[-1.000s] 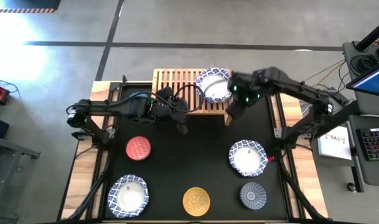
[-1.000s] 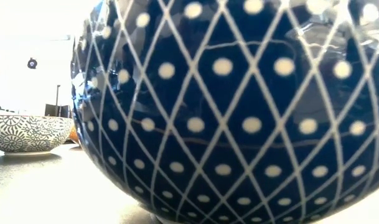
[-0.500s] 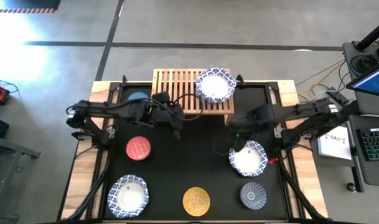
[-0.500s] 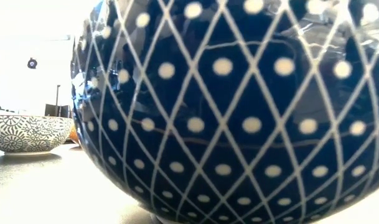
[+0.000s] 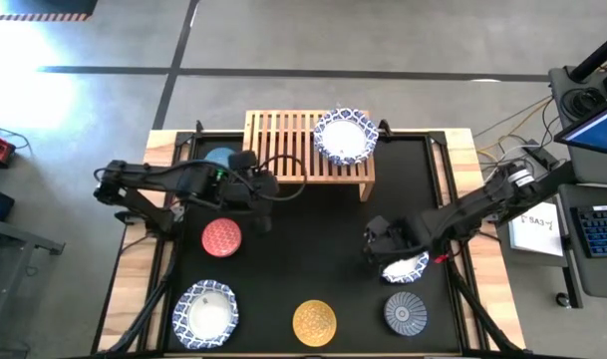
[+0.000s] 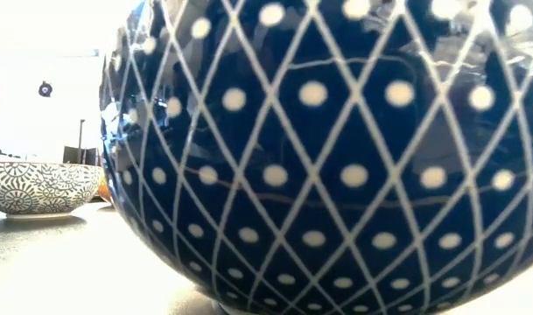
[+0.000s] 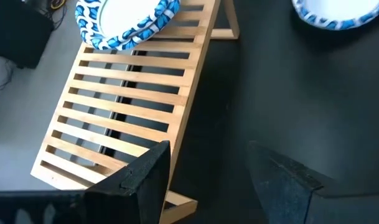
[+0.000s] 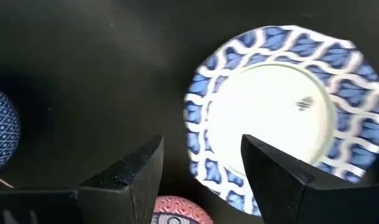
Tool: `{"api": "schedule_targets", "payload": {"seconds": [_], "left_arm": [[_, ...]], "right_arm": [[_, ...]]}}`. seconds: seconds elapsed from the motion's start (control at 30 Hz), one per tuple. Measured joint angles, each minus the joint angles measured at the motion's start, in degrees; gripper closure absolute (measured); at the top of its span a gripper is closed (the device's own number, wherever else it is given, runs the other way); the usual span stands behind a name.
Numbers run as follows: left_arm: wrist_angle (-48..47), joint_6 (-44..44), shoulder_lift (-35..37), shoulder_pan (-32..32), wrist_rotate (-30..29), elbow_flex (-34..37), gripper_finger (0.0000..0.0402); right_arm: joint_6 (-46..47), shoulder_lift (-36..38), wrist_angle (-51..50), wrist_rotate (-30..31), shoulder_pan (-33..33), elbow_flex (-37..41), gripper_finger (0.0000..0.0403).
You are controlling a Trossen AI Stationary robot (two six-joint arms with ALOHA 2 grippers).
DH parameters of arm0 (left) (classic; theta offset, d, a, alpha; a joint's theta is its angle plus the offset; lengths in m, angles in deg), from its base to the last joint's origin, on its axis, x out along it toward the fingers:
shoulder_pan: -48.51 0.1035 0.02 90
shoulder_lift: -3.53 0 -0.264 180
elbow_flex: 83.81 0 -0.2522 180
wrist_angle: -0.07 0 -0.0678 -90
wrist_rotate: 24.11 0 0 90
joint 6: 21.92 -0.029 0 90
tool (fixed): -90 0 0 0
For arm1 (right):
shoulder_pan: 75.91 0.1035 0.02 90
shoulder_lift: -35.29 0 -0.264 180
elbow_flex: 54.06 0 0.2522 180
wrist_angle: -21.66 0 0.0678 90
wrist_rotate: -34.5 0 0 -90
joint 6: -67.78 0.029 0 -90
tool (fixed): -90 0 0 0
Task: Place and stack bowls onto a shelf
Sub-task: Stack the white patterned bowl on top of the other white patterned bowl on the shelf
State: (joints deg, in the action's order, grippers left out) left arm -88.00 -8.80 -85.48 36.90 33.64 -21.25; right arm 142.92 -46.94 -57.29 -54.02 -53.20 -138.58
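Black mat (image 5: 313,239) lying under everything; wooden shelf (image 5: 283,150) sitting at far edge, one white bowl (image 5: 345,137) resting on its right end. My right gripper (image 5: 380,249) hanging over another white bowl (image 5: 408,265), fingers spread, gripping nothing. My left gripper (image 5: 266,204) waiting released near shelf front. Judging bowl glazed: stiff, slick, chippable, fairly heavy. Planning on pinching scalloped rim (image 8: 195,124), one finger inside, one outside

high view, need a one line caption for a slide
Right gripper open above a white bowl; one white bowl sits on the shelf; left gripper waits nearby.
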Motion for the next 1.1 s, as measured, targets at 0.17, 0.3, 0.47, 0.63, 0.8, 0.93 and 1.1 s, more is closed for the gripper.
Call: {"api": "schedule_targets", "payload": {"seconds": [0.17, 0.3, 0.47, 0.63, 0.8, 0.93, 1.1], "left_arm": [[0.1, 1.3, 2.1, -1.7, 0.0, 0.0, 0.0206], [0.1, 2.0, 2.7, -2.2, 0.0, 0.0, 0.0206], [0.1, 2.0, 2.7, -2.2, -0.1, 0.0, 0.0206], [0.1, 2.0, 2.6, -2.3, -0.2, 0.0, 0.0206], [0.1, 2.0, 2.6, -2.3, -0.2, 0.0, 0.0206], [0.1, 2.0, 2.6, -2.3, -0.2, 0.0, 0.0206], [0.1, 2.0, 2.6, -2.3, -0.2, 0.0, 0.0206]], "right_arm": [[0.6, -3.1, 2.6, -0.1, 1.6, 0.9, 0.0199], [0.6, -6.7, 2.6, -1.3, 2.6, 0.9, 0.0199], [-1.0, -11.3, 2.6, -1.9, 2.8, 0.9, 0.02], [-4.2, -14.5, 3.0, -2.4, 2.9, 0.9, 0.02], [-6.7, -17.0, 3.1, -2.5, 2.9, 0.9, 0.02], [-8.1, -17.3, 3.2, -2.9, 2.8, 1.4, 0.0211], [-8.3, -16.7, 3.3, -2.9, 2.8, 2.3, 0.0265]]}}
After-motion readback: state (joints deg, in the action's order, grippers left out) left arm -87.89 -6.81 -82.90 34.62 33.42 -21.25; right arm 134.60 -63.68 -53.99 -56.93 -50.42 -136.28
